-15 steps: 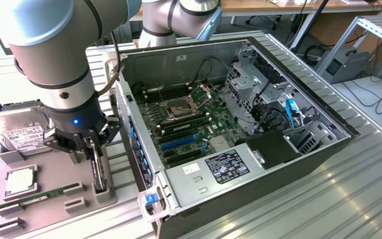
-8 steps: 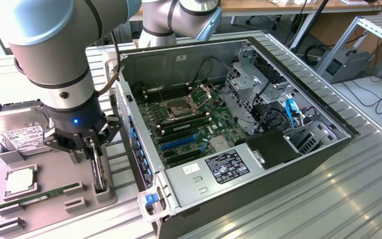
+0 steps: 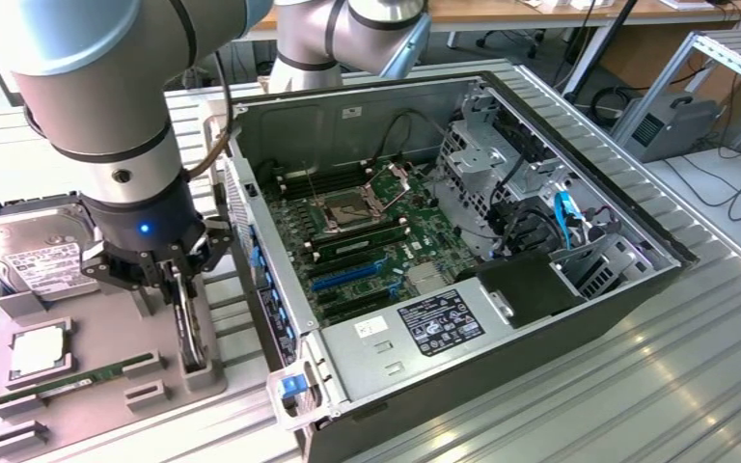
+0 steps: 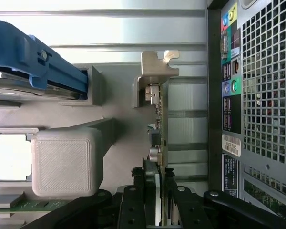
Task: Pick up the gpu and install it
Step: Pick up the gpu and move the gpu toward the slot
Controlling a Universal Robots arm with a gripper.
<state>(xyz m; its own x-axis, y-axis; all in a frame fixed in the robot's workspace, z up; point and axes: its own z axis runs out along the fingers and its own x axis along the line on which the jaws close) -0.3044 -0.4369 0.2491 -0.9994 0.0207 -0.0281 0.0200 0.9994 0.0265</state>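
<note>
We note the end effector (image 3: 171, 282) closed partway, fingers clamped on the upper edge of the gpu (image 3: 190, 333). The card stands on edge in the gray holder tray (image 3: 88, 328), just beside the open computer case (image 3: 344, 116).

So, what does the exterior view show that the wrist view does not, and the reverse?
The exterior view adds the motherboard inside the open case, and the arm. The wrist view adds the silver bracket and a barcode label on the case's rear. Both share the gripper shut on the gpu, which stands on edge in the grey holder beside the case.
</note>
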